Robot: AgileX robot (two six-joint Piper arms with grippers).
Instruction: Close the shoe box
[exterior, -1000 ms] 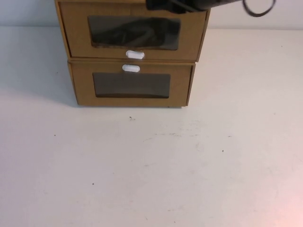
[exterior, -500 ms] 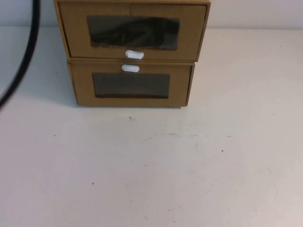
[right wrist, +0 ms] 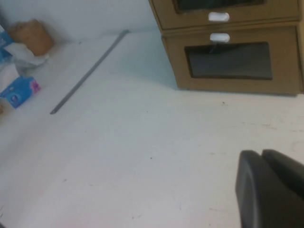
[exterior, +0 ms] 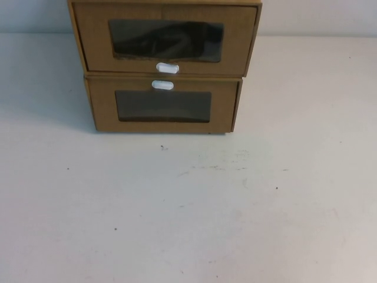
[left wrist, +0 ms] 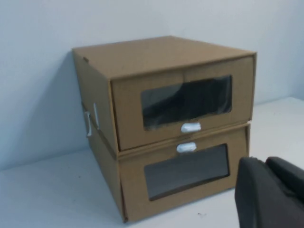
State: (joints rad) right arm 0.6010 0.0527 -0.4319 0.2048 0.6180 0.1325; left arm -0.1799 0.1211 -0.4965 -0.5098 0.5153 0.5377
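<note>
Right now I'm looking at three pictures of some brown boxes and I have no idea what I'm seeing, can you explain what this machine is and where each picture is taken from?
This is a two-armed robot at a white table. One picture comes from a raised camera looking down; the other two come from cameras on each arm's wrist. Two brown cardboard drawer boxes are stacked. The upper one is the shoe box, with a clear window and a white pull tab below it; its drawer front looks nearly flush. The lower box has its tab above the window. The dark shape in the left wrist picture is the left gripper; the one in the right wrist picture is the right gripper. Both are back from the boxes, and neither holds anything.
</note>
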